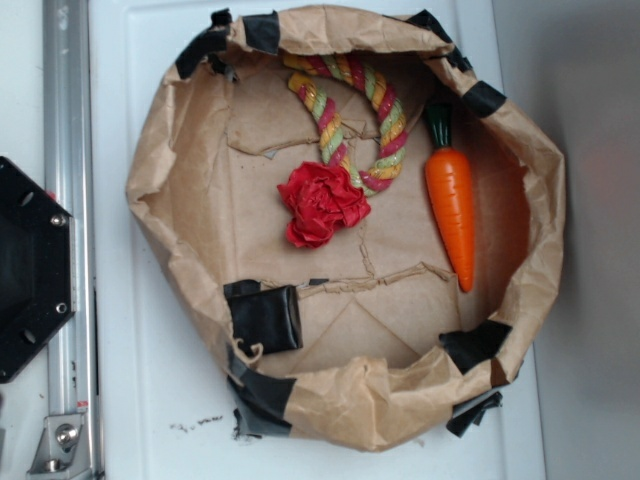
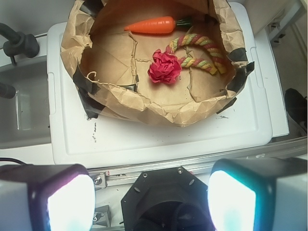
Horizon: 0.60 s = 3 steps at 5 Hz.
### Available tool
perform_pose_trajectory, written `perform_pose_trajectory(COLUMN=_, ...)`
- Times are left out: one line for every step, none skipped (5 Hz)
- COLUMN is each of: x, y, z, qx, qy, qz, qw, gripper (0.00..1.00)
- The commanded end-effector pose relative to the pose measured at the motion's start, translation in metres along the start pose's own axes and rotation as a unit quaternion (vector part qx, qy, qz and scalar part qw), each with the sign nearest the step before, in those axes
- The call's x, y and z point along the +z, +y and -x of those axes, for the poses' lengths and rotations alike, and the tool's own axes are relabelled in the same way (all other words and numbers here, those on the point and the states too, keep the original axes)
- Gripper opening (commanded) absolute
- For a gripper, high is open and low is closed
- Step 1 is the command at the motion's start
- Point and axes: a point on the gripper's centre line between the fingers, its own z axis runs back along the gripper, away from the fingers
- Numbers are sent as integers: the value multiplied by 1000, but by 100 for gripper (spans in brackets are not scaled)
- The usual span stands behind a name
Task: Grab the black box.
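Brown paper, crumpled into a shallow walled nest (image 1: 170, 130) and patched along its rim with strips of black tape (image 1: 262, 32), occupies the middle of a white desk (image 1: 140, 400). We label its contents as seen from the exterior view. The black box (image 1: 268, 317), glossy and wrinkled, sits on the nest floor hard against the wall at the lower left, just above a larger tape patch on the outside of the paper. A red fabric flower (image 1: 322, 203) lies near the centre, well apart from the box and touching the lower end of a curved rope (image 1: 365, 120) twisted in red, yellow and green. An orange carrot (image 1: 452, 205) with a dark green top lies lengthwise to the right of the rope, close to the right wall.

At the left edge we see a metal rail (image 1: 68, 200) and, beside it, a black hexagonal plate (image 1: 25, 265).

In the wrist view the hand (image 2: 151, 197) hangs above the hexagonal plate and the rail, short of the nest; its two fingers (image 2: 57, 202) stand wide apart at the lower corners (their inner faces glow brightly) and hold nothing. From this side the near paper wall hides most of the box, and we cannot make it out with certainty.
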Motion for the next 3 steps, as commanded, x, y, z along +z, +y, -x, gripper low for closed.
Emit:
perform_pose_trajectory(x=0, y=0, z=0, qx=0, qy=0, qz=0, qw=1000, gripper=100)
perform_pose_trajectory(x=-13, y=0, z=-49, qx=36, qy=17, qz=-29, qw=999, gripper=100)
perform_pose_trajectory(x=-26, y=-4, z=-97, qx=40, qy=29, qz=-15, qw=999, gripper=100)
